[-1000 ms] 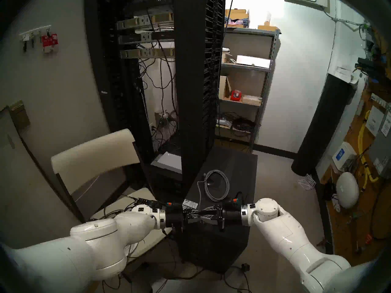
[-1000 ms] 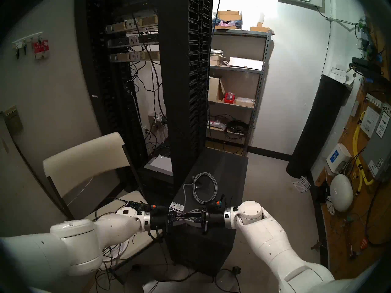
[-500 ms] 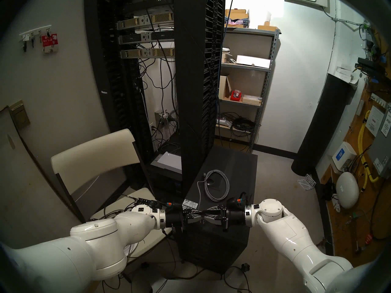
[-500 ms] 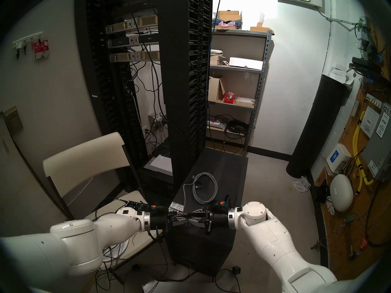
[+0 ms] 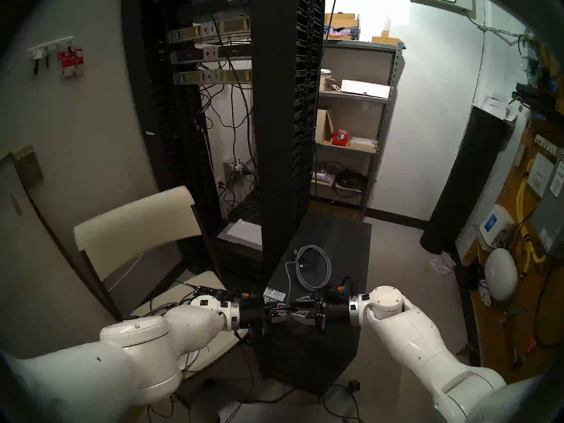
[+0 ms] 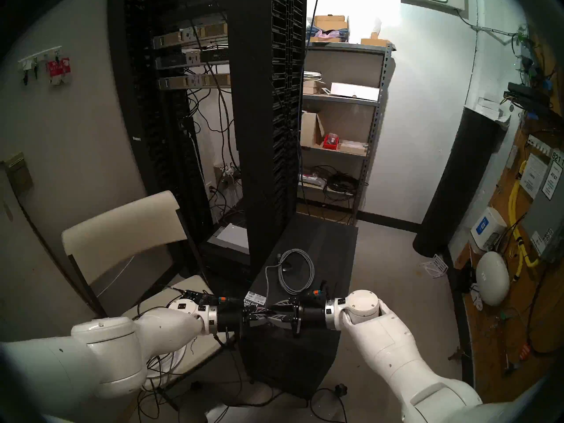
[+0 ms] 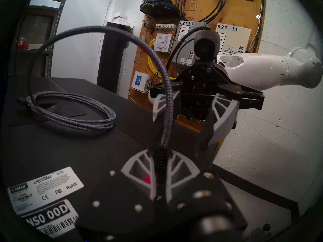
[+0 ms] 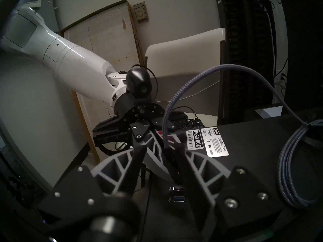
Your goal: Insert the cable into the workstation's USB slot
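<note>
The workstation is a black tower case with white stickers on its top. The grey braided cable lies coiled there, and one strand arcs up to a dark plug. My left gripper is shut on that plug. In the right wrist view the plug end sits just above the upper of two USB slots; I cannot tell whether it is in. My right gripper faces the left one, open, its fingers straddling the left fingertips and plug.
A tall black server rack stands right behind the workstation. A cream chair with a circuit board and wires on its seat is at the left. Metal shelves and a black column are behind, a wall board with yellow cables at the right.
My right arm drew back to the right, then came partly back toward the left gripper, and its fingers stand wider apart. The left arm and the plug have stayed put.
</note>
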